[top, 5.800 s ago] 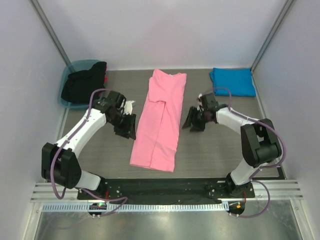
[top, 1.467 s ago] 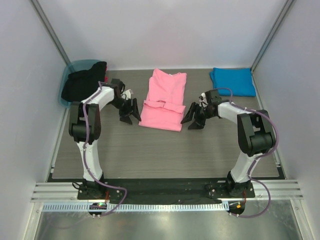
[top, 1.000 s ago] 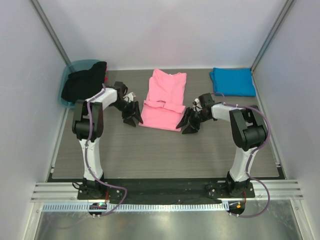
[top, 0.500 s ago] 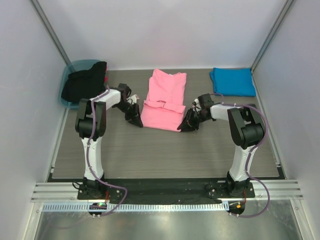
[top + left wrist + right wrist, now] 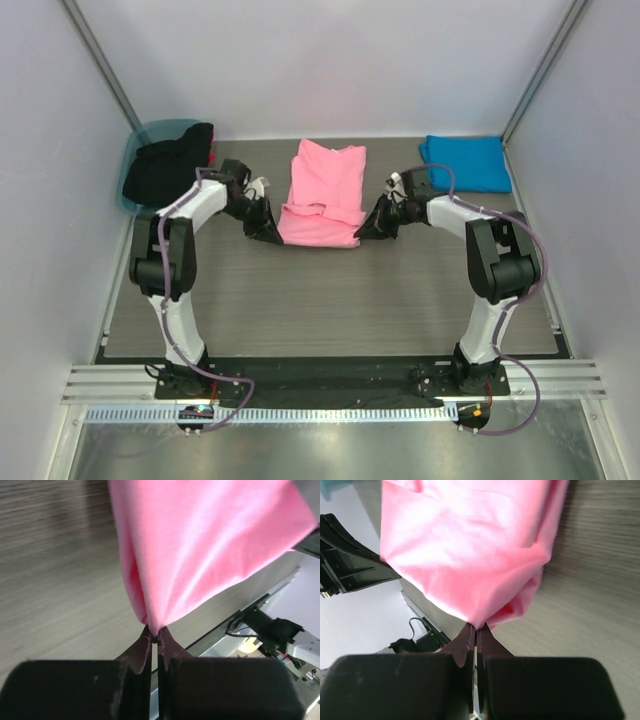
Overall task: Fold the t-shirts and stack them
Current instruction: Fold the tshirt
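Pink cloth fills both wrist views: the pink t-shirt [image 5: 322, 195] lies on the table [image 5: 330, 300] between the two sets of jaws, already folded narrow and doubled over, with its near folded edge caught at either corner. Left jaws are closed tight on the left corner, a pucker of cloth gathered right at the tips. Right jaws are likewise pinched on the right corner, with the layers bunched there. Held so, I judge, to keep the stacked layers together and the edge taut between the jaws, so the fold travels as one piece rather than sliding apart. Cloth tents away from the tips, which suggests the corners are lifted a little; the rest of the shirt rests flat beyond them. Well beyond and outboard of the right jaws sits the blue t-shirt [image 5: 466, 163], folded and apart from the pink one, likely the base for the stack. Outboard of the left jaws, a teal tub [image 5: 150, 135] holds a black garment [image 5: 168, 165]. Next is probably a last fold or a carry toward the blue; an uneven lift would skew the edge.
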Motion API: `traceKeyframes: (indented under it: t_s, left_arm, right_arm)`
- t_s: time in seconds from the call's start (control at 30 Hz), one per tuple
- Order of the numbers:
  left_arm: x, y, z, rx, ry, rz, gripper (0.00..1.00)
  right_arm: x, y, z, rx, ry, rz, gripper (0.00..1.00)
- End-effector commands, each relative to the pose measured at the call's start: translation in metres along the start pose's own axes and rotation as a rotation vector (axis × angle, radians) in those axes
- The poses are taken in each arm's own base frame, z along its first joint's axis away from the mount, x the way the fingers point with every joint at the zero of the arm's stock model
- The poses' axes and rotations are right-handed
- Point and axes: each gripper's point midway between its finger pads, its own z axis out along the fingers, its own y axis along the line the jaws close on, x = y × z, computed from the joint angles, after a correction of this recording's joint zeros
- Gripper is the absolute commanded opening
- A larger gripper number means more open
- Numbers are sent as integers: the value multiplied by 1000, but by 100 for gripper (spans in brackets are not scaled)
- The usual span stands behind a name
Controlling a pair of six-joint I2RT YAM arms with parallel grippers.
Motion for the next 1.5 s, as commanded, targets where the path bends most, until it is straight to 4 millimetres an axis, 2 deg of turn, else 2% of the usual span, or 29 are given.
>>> traceKeyframes:
  t_s: [0.0,0.17,0.23,0.3,0.4,0.53,0.57,0.67,0.77,0.87,0.9,0.97,1.0,1.03,1.07,1.1,1.13,1.17,1.2,1.23,1.27,1.3,1.33,1.37,1.4,1.43,1.47]
  left_arm:
    - [-8,-48,-45,121,-121,72,0]
    - [-2,-68,-67,157,-164,107,0]
    - [5,-70,-71,166,-164,110,0]
    - [10,-72,-74,169,-169,119,0]
    - [24,-65,-68,163,-146,100,0]
    - [46,-57,-64,162,-137,72,0]
    - [54,-50,-59,156,-120,49,0]
    - [57,-50,-60,160,-151,54,0]
    - [47,-56,-66,168,-186,86,0]
    - [26,-67,-73,169,-221,138,0]
    - [17,-66,-70,156,-220,138,0]
    - [-9,-82,-81,161,-270,192,0]
    - [-19,-76,-73,139,-253,196,0]
    - [-41,-90,-87,134,-312,245,0]
    - [-52,-91,-89,120,-329,262,0]
    - [-66,-85,-79,100,-317,265,0]
    - [-86,-99,-91,104,-373,307,0]
    - [-99,-102,-91,102,-386,324,0]
    - [-111,-103,-90,95,-400,346,0]
    - [-128,-93,-72,78,-387,341,0]
    - [-150,-104,-85,68,-456,386,0]
    - [-165,-104,-83,50,-490,400,2]
    - [-184,-93,-67,23,-496,396,8]
    - [-207,-102,-79,6,-580,438,17]
    - [-221,-99,-78,-25,-616,443,29]
    - [-231,-95,-76,-65,-642,449,46]
    - [-241,-83,-68,-124,-658,450,49]
  right_arm:
    - [-15,57,-44,-113,-75,-133,1]
    - [-7,80,-71,-146,-108,-195,1]
    - [0,80,-75,-147,-107,-196,1]
    - [7,77,-79,-146,-110,-199,1]
    - [18,69,-81,-137,-103,-186,1]
    - [34,56,-78,-123,-77,-162,1]
    - [38,54,-77,-121,-69,-159,1]
    - [44,45,-72,-118,-48,-140,1]
    - [41,45,-68,-122,-48,-142,1]
    - [25,55,-67,-145,-67,-157,1]
    - [14,66,-69,-165,-86,-181,1]
    - [-2,74,-71,-178,-109,-191,1]
    - [-17,82,-69,-189,-124,-205,1]
    - [-32,82,-72,-194,-148,-205,1]
    - [-51,99,-79,-221,-192,-240,1]
    - [-67,91,-69,-212,-192,-224,1]
    - [-84,90,-72,-214,-221,-224,1]
    - [-108,106,-79,-239,-268,-256,1]
    - [-124,93,-64,-228,-260,-239,1]
    - [-140,91,-58,-223,-277,-245,1]
    - [-165,106,-68,-243,-336,-288,1]
    - [-182,85,-43,-221,-324,-251,3]
    - [-194,85,-38,-229,-336,-265,7]
    - [-215,104,-44,-263,-384,-323,29]
    - [-225,99,-33,-264,-388,-332,42]
    - [-235,85,-16,-248,-388,-330,62]
    - [-245,94,-20,-251,-422,-372,70]
